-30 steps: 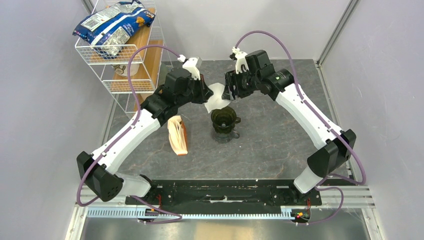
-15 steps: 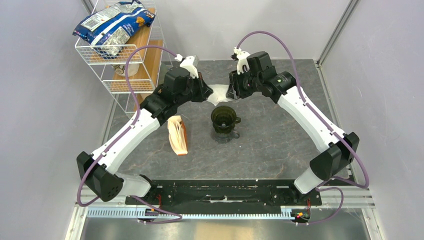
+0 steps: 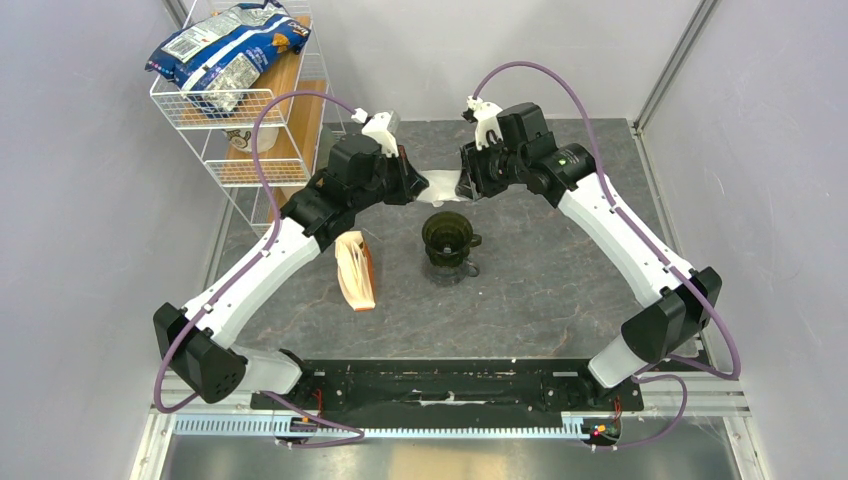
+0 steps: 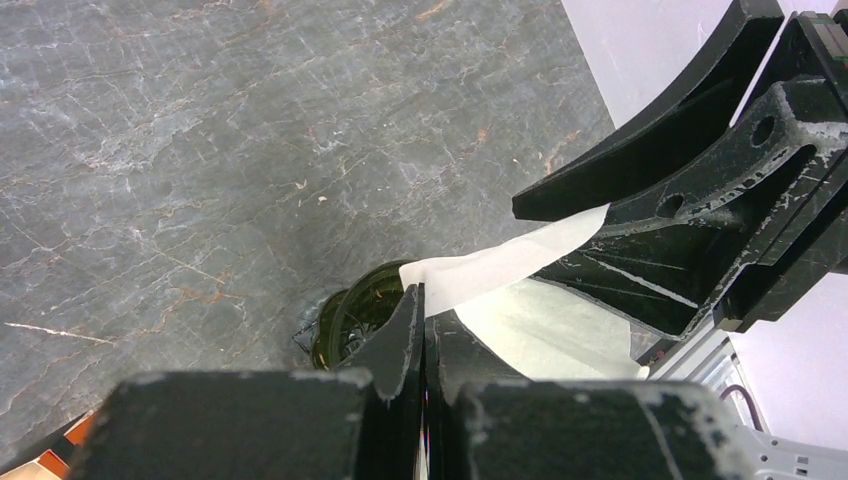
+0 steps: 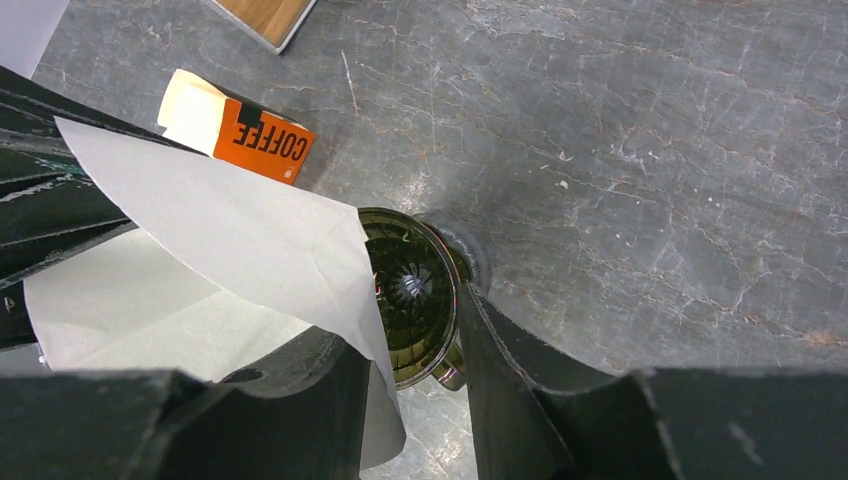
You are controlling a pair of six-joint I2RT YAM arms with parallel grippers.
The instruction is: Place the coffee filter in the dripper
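Observation:
The white coffee filter [image 3: 441,187] hangs in the air between my two grippers, just behind the dripper [image 3: 447,231]. That dripper is a dark olive-green cone [image 5: 412,290] standing on a clear glass cup [image 3: 452,268]. My left gripper [image 4: 422,298] is shut on one edge of the filter [image 4: 500,262]. My right gripper [image 5: 400,318] stands partly open over the dripper. One layer of the filter [image 5: 240,230] passes between its fingers and lies against the left finger; the other finger is apart from the paper.
A tan, orange-edged packet of filters [image 3: 356,270] stands left of the dripper, its "COFFEE" label [image 5: 255,140] showing in the right wrist view. A white wire rack [image 3: 240,130] with a blue bag [image 3: 222,48] stands at the back left.
The filter has stayed about where it was, just behind the dripper. The right gripper's jaws have narrowed around one paper layer. The left gripper stays shut.

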